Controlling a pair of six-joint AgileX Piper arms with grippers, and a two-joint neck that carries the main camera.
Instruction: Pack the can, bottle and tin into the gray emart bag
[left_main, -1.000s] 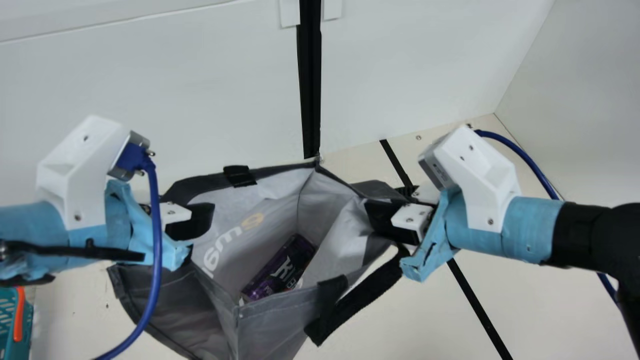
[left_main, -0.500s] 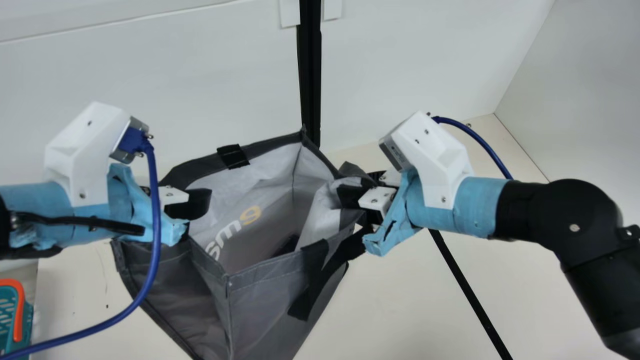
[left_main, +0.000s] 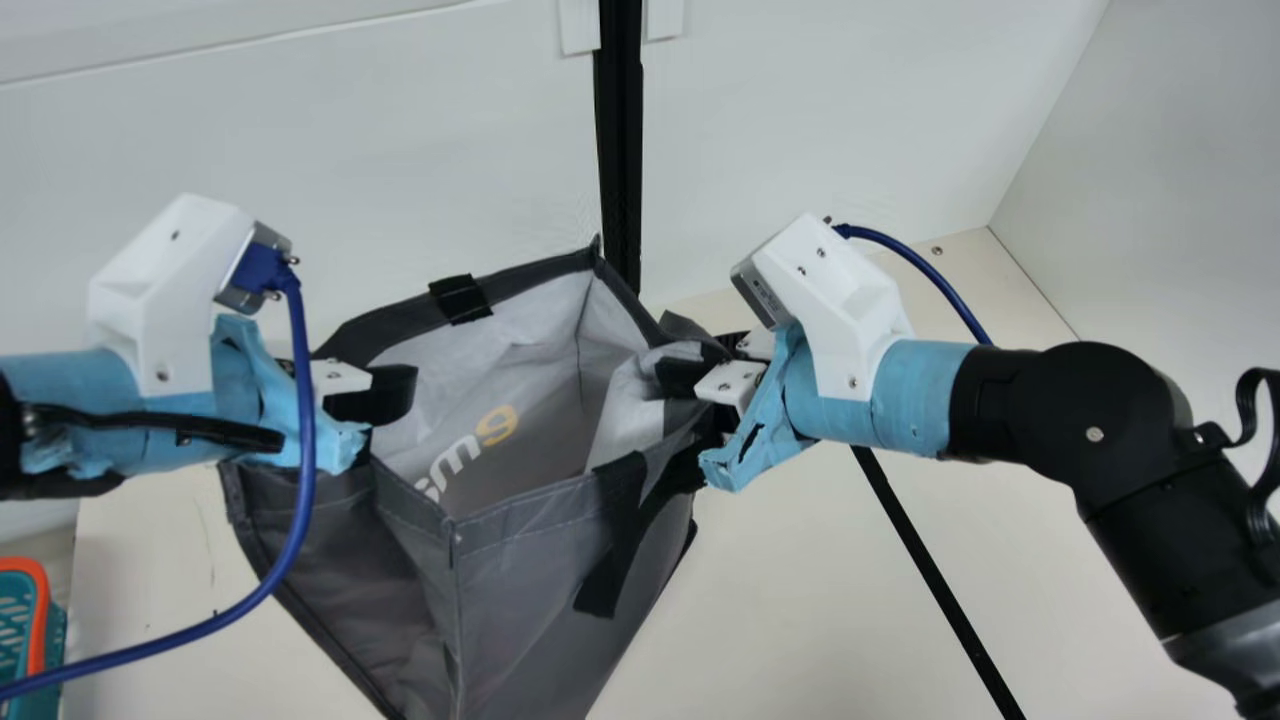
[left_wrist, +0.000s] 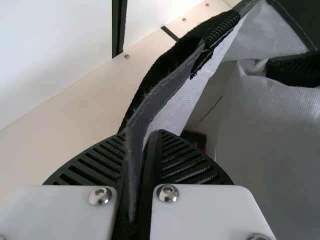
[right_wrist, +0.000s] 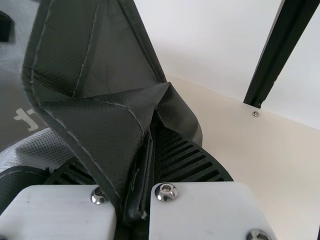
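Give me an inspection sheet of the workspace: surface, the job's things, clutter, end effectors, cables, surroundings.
Surface: cream table, crossed by a black strip.
Job's things: gray bag, mouth open; low inside, a dark, reddish object, too little visible to identify.
Clutter: teal basket with an orange handle, beyond the bag's left side.
End effectors: left end effector and right end effector each shut on the bag's rim, on opposite sides.
Cables: blue cable hangs from the left wrist, crossing before the bag; another blue cable runs behind the right arm.
Surroundings: white walls, black upright post.
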